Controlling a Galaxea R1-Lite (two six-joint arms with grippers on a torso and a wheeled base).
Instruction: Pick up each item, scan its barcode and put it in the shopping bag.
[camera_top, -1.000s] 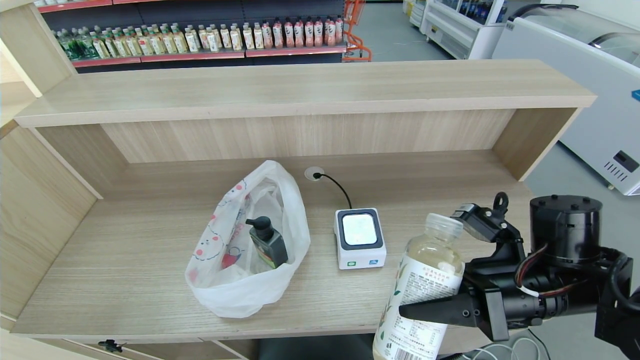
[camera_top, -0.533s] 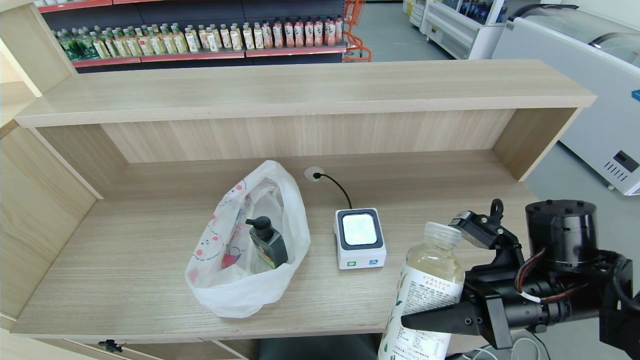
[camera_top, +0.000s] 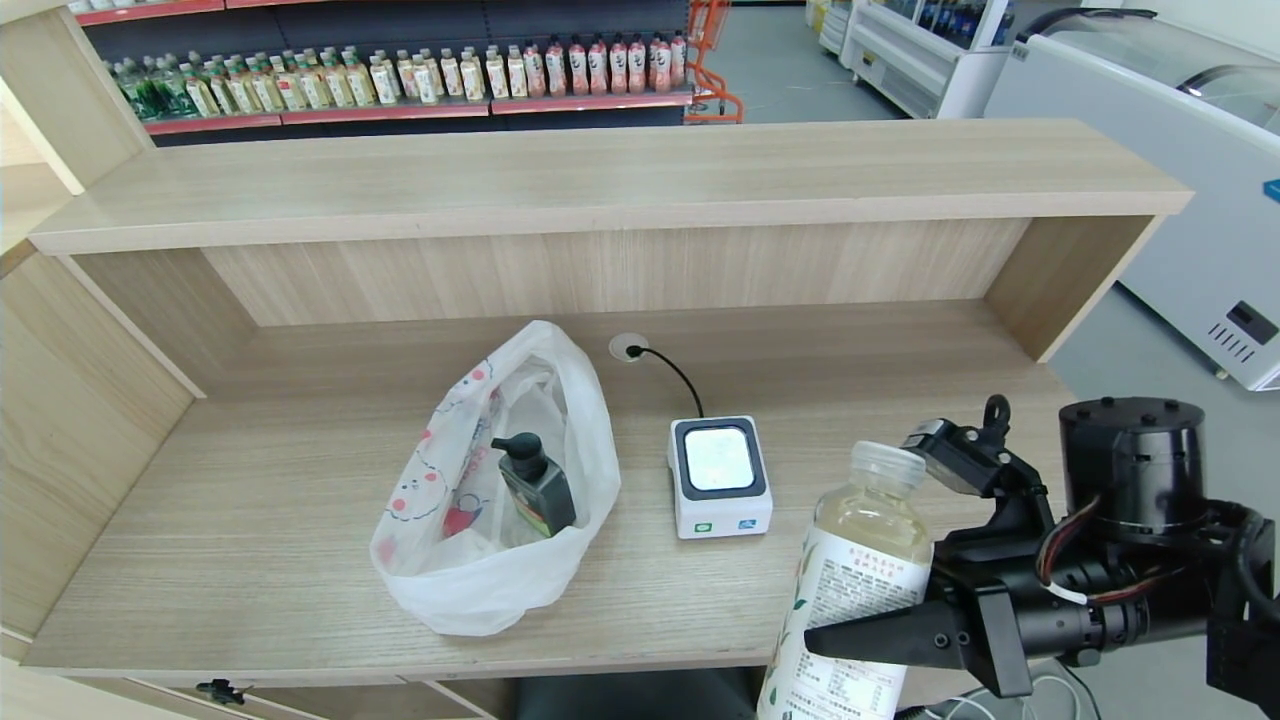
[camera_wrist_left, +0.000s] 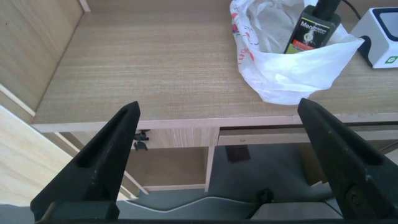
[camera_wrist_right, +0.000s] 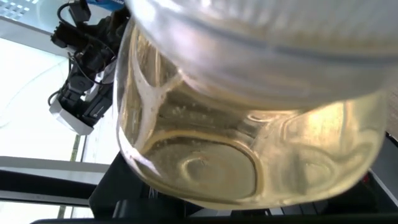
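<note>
The tea bottle (camera_top: 868, 535) is held upright at the lower right of the head view. It is clamped about its label by the right gripper (camera_top: 850, 625), whose jaws are closed onto it. The scanner (camera_top: 719, 477) is seen at frame centre on the counter (camera_top: 250, 540), window facing up. Left of it lies the shopping bag (camera_top: 480, 600), a pump bottle (camera_top: 537, 485) already inside. The left gripper (camera_wrist_left: 219, 107) is spread wide, nothing held.

Now the risks. A misread may be caused if the barcode side is not turned toward the window. A slip could be invited by the smooth label during tilting. The bag's slack mouth may be snagged on entry.
</note>
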